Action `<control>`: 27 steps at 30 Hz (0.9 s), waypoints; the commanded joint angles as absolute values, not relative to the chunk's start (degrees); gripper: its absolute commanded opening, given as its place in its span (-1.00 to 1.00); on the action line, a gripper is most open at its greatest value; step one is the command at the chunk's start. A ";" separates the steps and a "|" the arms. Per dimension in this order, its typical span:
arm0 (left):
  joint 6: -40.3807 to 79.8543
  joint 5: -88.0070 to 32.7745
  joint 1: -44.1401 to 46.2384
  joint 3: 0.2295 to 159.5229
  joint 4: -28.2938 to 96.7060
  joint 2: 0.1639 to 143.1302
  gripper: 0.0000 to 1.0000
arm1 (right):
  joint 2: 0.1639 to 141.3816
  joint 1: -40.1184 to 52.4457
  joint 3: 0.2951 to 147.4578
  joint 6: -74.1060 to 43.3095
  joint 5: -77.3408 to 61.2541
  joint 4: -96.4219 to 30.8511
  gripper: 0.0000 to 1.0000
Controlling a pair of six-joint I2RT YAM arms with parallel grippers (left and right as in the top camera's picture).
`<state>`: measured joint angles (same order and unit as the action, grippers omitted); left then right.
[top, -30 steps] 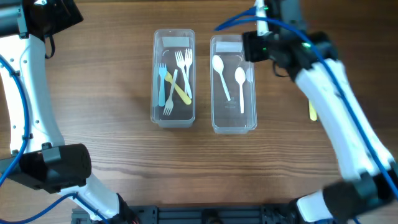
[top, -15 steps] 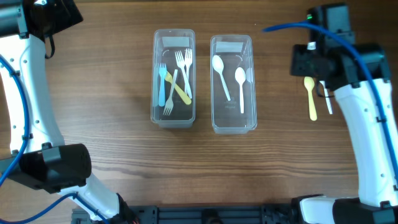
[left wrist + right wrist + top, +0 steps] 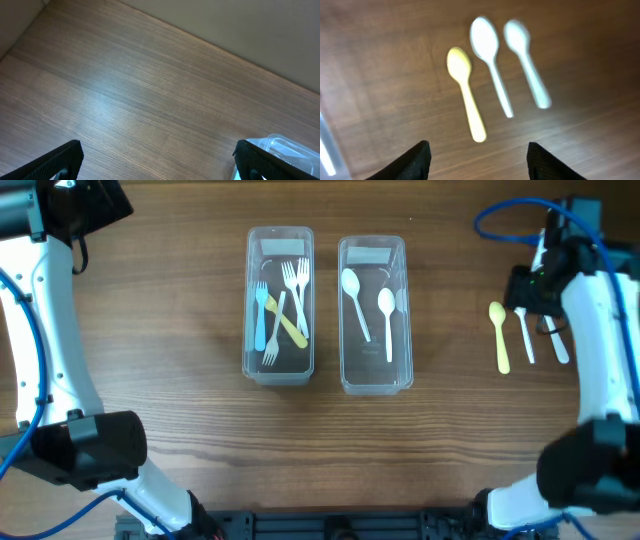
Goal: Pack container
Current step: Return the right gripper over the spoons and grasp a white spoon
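Right end effector (image 3: 476,162): fingers apart, empty, at the frame's bottom edge.
Yellow spoon (image 3: 465,92): mid-frame on the desk (image 3: 380,75), nearest. I'd centre over its handle and descend straight.
White spoon (image 3: 490,62), pale spoon (image 3: 525,62): beyond, close alongside.
Spoon box (image 3: 370,376): overhead centre.
Left end effector (image 3: 160,167): apart, idle.

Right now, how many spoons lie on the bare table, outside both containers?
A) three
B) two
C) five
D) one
A: the right wrist view shows a yellow spoon, a middle white spoon and an outer white spoon side by side on the table.
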<state>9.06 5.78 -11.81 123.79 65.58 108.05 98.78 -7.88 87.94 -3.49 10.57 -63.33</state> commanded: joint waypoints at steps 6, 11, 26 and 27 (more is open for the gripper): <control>7.94 6.11 -12.16 123.81 65.43 107.83 1.00 | 111.11 -7.99 79.75 1.56 6.33 -58.00 0.23; 7.92 6.11 -12.16 123.81 65.43 107.83 0.99 | 116.86 -9.13 79.75 2.66 6.02 -55.88 0.19; 7.92 6.11 -12.16 123.81 65.43 107.83 1.00 | 118.02 -13.41 79.75 10.55 -0.89 -46.61 0.15; 7.94 6.11 -12.16 123.81 65.43 107.83 1.00 | 118.19 -13.41 79.75 10.55 -1.41 -46.26 0.15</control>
